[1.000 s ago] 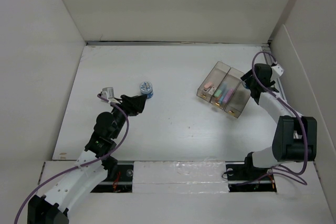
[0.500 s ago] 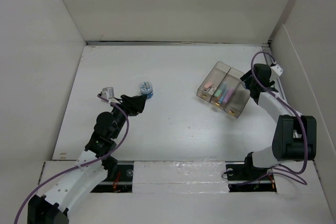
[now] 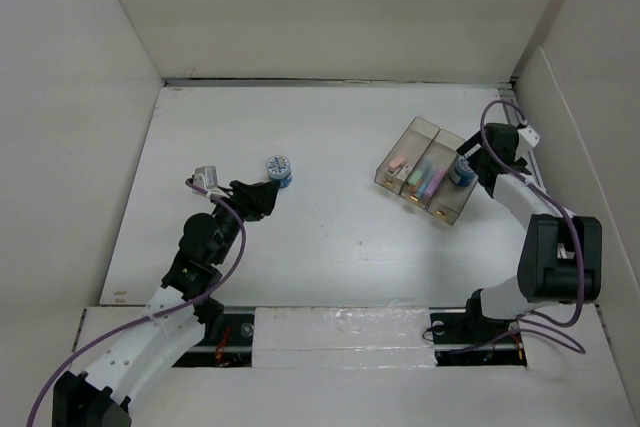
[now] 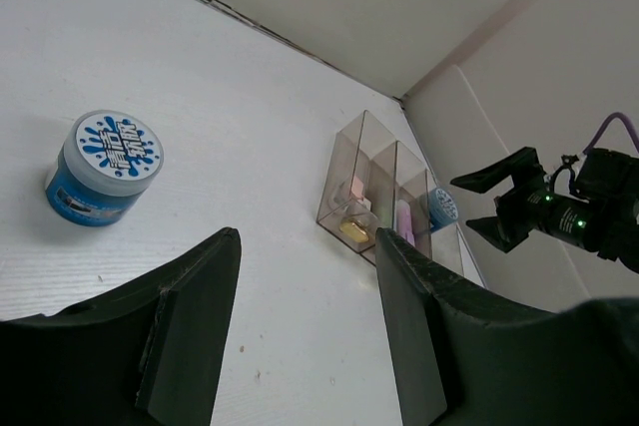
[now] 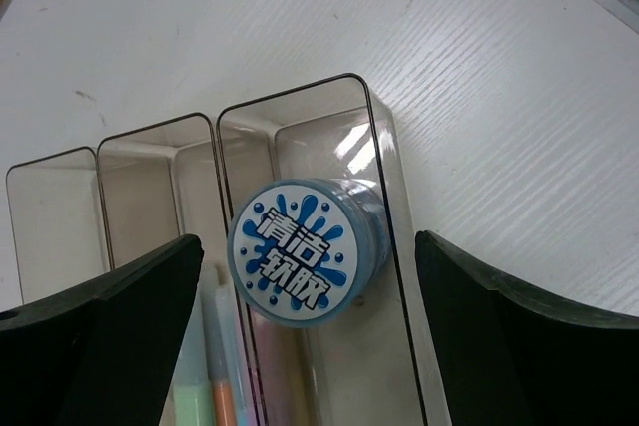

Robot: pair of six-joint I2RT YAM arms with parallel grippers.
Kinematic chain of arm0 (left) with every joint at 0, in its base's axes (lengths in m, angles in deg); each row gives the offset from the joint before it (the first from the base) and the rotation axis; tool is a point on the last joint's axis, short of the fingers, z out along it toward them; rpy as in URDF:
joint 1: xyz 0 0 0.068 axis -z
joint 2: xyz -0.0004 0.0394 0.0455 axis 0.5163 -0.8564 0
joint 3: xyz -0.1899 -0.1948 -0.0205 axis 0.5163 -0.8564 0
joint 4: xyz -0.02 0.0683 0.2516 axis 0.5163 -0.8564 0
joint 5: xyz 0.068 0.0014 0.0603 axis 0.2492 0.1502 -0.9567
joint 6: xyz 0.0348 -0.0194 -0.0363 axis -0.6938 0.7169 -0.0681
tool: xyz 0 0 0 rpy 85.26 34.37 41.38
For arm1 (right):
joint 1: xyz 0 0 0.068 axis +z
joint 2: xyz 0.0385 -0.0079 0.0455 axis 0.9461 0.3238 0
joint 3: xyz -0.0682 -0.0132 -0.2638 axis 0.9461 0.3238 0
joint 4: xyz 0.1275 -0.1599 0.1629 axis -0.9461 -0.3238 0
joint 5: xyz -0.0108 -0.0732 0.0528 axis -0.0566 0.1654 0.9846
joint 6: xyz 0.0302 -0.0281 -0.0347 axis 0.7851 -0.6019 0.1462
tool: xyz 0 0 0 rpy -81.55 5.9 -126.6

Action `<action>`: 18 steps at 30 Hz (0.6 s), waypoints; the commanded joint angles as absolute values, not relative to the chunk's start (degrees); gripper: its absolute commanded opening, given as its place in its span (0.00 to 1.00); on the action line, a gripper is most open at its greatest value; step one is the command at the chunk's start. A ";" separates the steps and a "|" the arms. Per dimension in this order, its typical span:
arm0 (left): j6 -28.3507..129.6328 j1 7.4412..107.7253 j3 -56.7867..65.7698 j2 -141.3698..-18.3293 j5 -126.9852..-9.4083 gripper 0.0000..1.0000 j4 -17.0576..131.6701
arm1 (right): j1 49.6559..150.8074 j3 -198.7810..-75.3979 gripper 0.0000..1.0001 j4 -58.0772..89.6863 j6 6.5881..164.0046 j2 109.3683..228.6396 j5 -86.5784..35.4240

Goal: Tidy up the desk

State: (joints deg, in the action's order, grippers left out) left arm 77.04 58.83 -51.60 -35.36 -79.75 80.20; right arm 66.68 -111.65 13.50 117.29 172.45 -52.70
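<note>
The white desk (image 3: pixel 330 237) lies flat with white walls around it. On its right side sits a clear tray (image 3: pixel 451 204) with three parts. Small pink, green and yellow things lie in two parts. A blue jar (image 5: pixel 305 261) sits at the far end of the third part, by the right arm. Another blue jar (image 3: pixel 278 169) stands on the bare desk on the left, well apart from the tray.

The right gripper (image 5: pixel 305 246) hangs over the tray jar. Its fingers (image 5: pixel 130 316) are spread wide, one on each side, not touching it. The left gripper (image 4: pixel 308 238) is open too and holds nothing. The other jar is just past its fingers.
</note>
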 commanded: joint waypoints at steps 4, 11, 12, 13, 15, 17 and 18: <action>76.76 59.03 -50.28 -35.03 -80.24 0.52 82.27 | 71.27 -114.37 0.84 18.22 114.79 165.46 -52.38; 77.03 59.03 -51.15 -32.05 -81.55 0.50 81.57 | 85.93 -114.53 0.02 26.96 107.59 163.93 -37.98; 77.03 59.03 -51.50 -29.95 -82.77 0.49 81.48 | 88.48 -116.19 0.01 26.08 104.62 165.86 -36.31; 77.38 59.03 -51.77 -28.45 -83.48 0.48 80.96 | 91.20 -119.17 0.02 25.37 103.45 170.15 -34.64; 77.82 59.03 -52.74 -24.22 -86.65 0.48 79.20 | 99.49 -122.45 0.23 24.05 99.75 174.67 -34.62; 78.61 59.03 -53.35 -20.38 -89.62 0.48 77.71 | 106.22 -128.58 0.48 21.24 97.91 181.50 -35.06; 78.79 59.03 -53.79 -18.09 -90.69 0.47 76.66 | 109.92 -132.00 0.74 20.45 95.99 185.44 -35.06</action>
State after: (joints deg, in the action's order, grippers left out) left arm 77.69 58.83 -52.74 -23.08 -85.36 77.59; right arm 100.25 -124.98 23.10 103.19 178.42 -38.58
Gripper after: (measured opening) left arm 0.479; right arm 0.456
